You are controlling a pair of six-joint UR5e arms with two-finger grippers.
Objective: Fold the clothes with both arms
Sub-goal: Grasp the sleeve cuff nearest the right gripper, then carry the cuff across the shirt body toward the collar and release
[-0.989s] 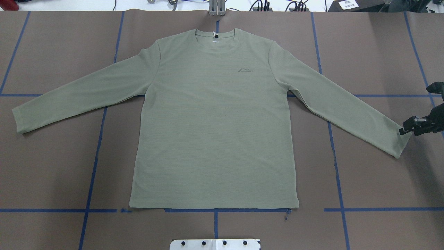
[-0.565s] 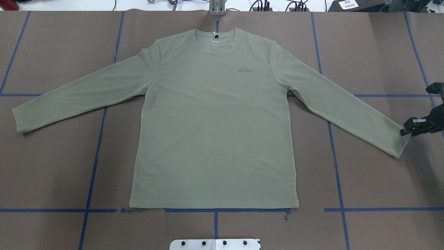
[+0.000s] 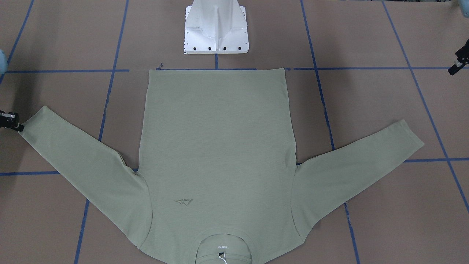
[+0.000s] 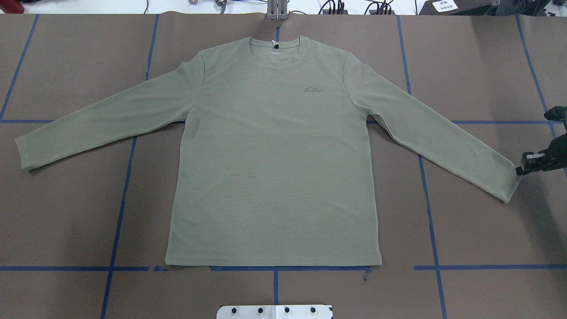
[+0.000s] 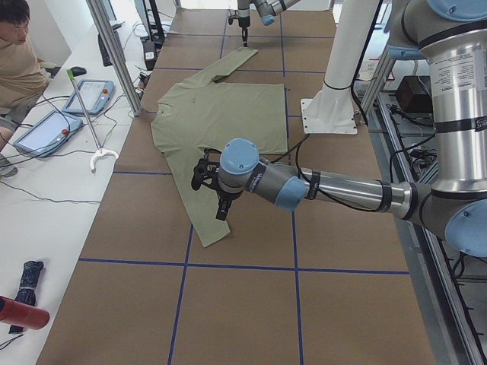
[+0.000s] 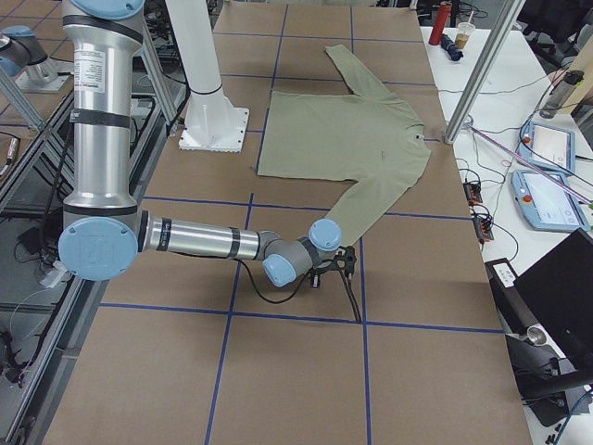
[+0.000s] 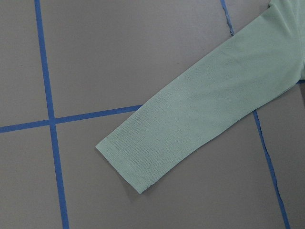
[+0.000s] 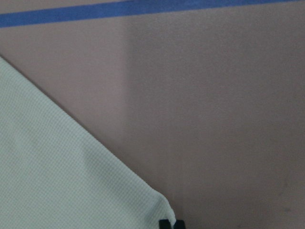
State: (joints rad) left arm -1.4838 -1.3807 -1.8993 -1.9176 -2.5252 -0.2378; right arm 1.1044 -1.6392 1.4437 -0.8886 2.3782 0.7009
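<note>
The sage-green shirt (image 4: 274,155) lies flat and face up on the brown table, collar far from me and both sleeves spread out. My right gripper (image 4: 520,169) is low at the top corner of the right sleeve cuff (image 4: 509,184). In the right wrist view its fingertips (image 8: 165,223) are nearly together on that cuff corner (image 8: 159,202). My left gripper (image 3: 454,69) hangs high over the table near the left sleeve cuff (image 7: 128,157). It does not touch the cuff. Its jaws are wide open.
The white metal base (image 3: 216,29) stands at the table's near edge, just past the shirt's hem. Blue tape lines (image 4: 119,212) cross the table. A side bench holds tablets (image 5: 84,95) and cables, and an operator (image 5: 15,53) sits there.
My right gripper has closed on the cuff corner. The shirt has not moved.
</note>
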